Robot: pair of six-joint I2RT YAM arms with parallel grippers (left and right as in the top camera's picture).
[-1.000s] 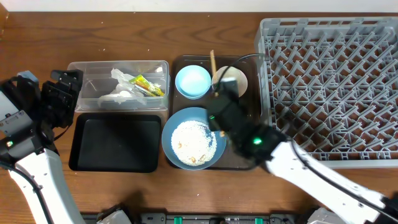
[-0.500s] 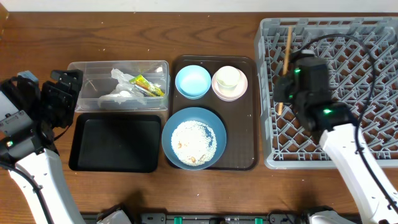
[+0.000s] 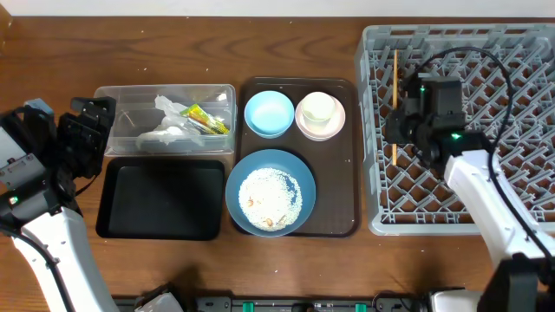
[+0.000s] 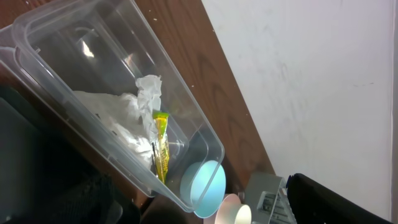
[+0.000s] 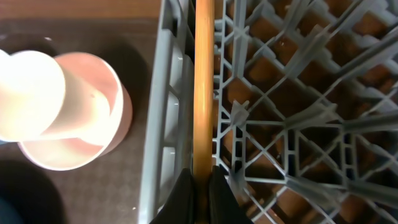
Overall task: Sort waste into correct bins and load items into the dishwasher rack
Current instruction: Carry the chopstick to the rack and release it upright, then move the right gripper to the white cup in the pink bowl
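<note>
My right gripper (image 3: 401, 130) is shut on the wooden chopsticks (image 3: 395, 87), which lie lengthwise over the left edge of the grey dishwasher rack (image 3: 503, 104). In the right wrist view the chopsticks (image 5: 203, 81) run up from between my right gripper's (image 5: 202, 183) fingers, along the rack's (image 5: 298, 124) wall. My left gripper (image 3: 87, 130) hangs open and empty left of the clear tub (image 3: 165, 89). In the tub lie the napkin (image 4: 118, 118) and the wrapper (image 4: 160, 140). The large blue bowl (image 3: 232, 192) holds rice scraps (image 3: 269, 199).
A black tray (image 3: 160, 199) sits in front of the clear tub. On the brown serving tray (image 3: 347, 208) stand the light blue bowl (image 3: 269, 113) and the pink bowl (image 5: 106, 134) with the white cup (image 5: 31, 93) in it.
My right arm has carried the chopsticks from the serving tray across to the rack's left side and brought them closer to its edge. The left arm has not moved.
</note>
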